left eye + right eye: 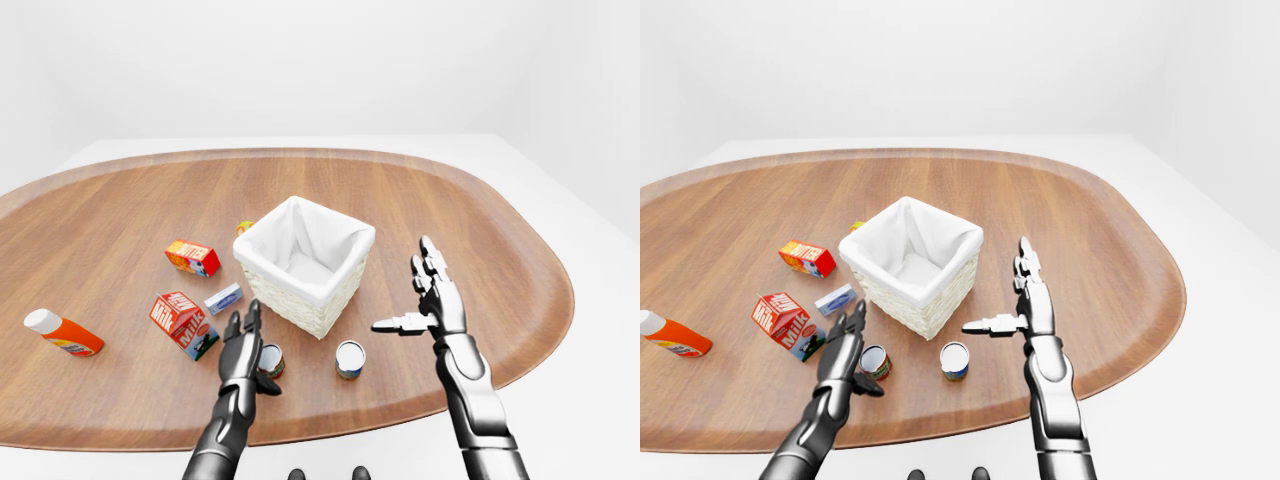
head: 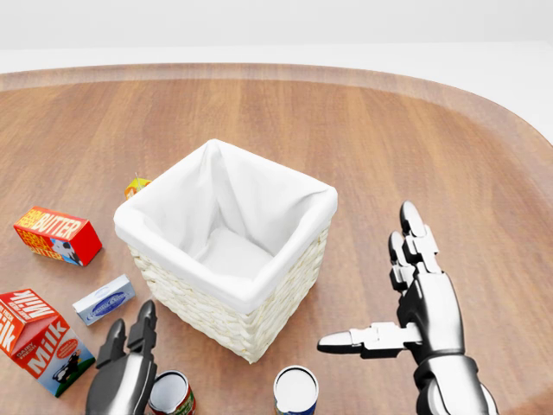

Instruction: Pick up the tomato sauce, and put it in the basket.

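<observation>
The tomato sauce can (image 2: 171,393), red-labelled with an open-looking top, stands at the bottom of the head view, below the basket's left corner. The wicker basket (image 2: 233,313) has a white cloth lining and holds nothing I can see. My left hand (image 1: 243,343) is open, its fingers pointing up just left of the can, and touching or nearly touching it. My right hand (image 2: 380,294) is open with the thumb stretched left. It hovers right of the basket with nothing in it.
A blue-labelled can (image 2: 295,391) stands right of the sauce can. Left of the basket lie a butter box (image 2: 57,235), a milk carton (image 2: 39,341) and a small blue-white box (image 2: 104,299). An orange bottle (image 1: 62,333) lies far left. A small yellow-red item (image 2: 136,186) peeks out beside the basket.
</observation>
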